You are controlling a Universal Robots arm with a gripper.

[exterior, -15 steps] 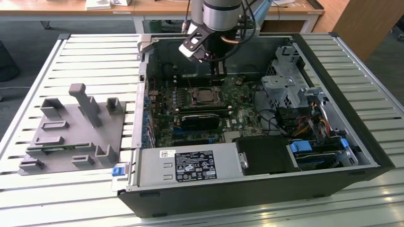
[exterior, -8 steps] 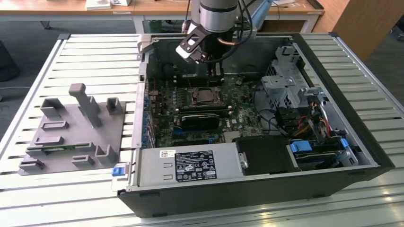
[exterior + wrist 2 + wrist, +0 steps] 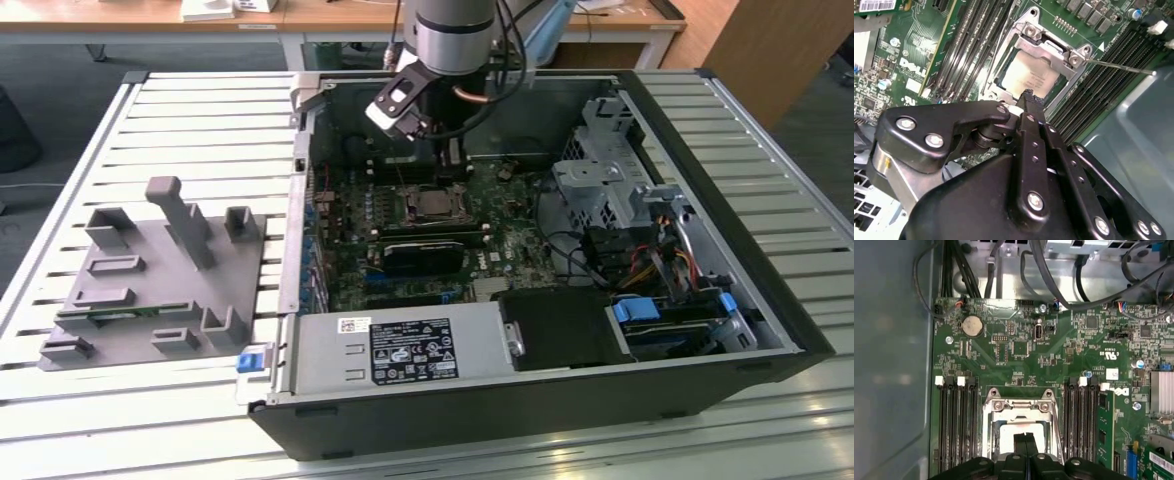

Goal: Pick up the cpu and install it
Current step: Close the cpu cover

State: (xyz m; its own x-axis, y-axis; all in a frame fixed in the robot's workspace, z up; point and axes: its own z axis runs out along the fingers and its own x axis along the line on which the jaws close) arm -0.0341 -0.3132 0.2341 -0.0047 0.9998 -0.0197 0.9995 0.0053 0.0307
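Observation:
The cpu (image 3: 1026, 75), a silvery-grey square chip, lies flat inside the metal-framed socket (image 3: 1050, 50) on the green motherboard. In the first wrist view, part of the cpu (image 3: 1004, 434) shows pale within the socket frame (image 3: 1019, 405). My gripper (image 3: 1026, 96) hangs just above the chip's near edge with its two black fingers pressed together and nothing between them; it also appears in the first wrist view (image 3: 1025, 437). In the exterior view the gripper (image 3: 449, 165) reaches down into the open computer case, just behind the socket (image 3: 430, 205).
Black memory slots (image 3: 956, 425) flank the socket on both sides. A thin metal lever (image 3: 1119, 67) sticks out from the socket. Cables (image 3: 1054, 275) and a drive cage (image 3: 601, 185) crowd the case. A grey plastic tray (image 3: 154, 275) sits at the exterior view's left.

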